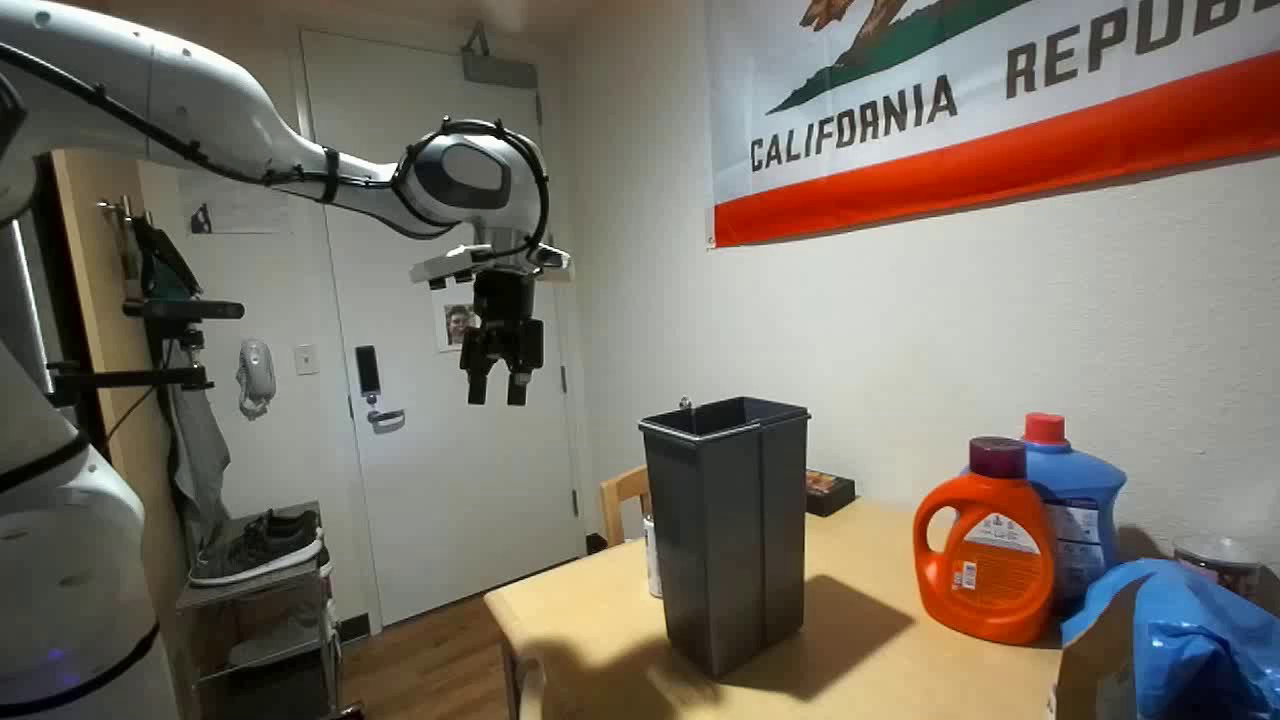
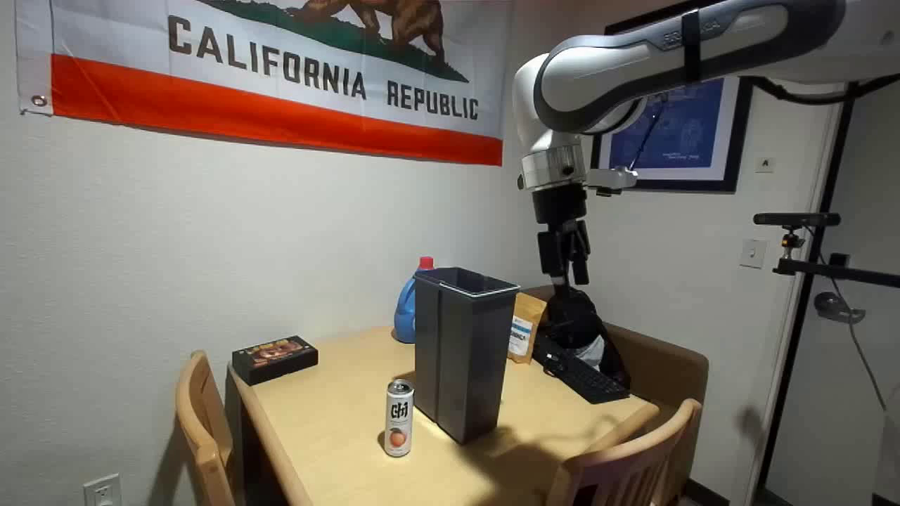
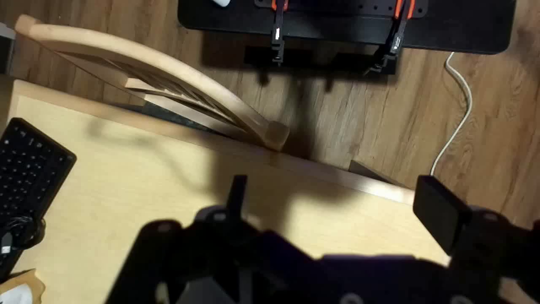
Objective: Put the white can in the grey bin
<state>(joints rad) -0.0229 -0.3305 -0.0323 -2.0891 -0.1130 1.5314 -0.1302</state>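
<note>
In an exterior view we have the pale wall (image 2: 211, 246) filling the left and centre of the frame; in the wrist view, wooden floor (image 3: 502, 118) takes the upper right. The wooden table (image 2: 330, 414) spreads across the lower middle, and from the wrist we trace its edge slanting from upper left down to the right. The robot arm (image 1: 170, 90) reaches in from the upper left in an exterior view, open air beneath its wrist. A chair back (image 3: 168, 65) overlaps the table edge in the wrist view. We find the grey bin (image 2: 460, 358) upright on the table, mid-frame, its mouth facing up. The gripper (image 1: 497, 392) hangs apart from it, at its upper left in an exterior view, released, fingers spread with open air between them. The white can (image 2: 399, 422) stands upright on the table just beside the bin, lower left of it in the frame.
</note>
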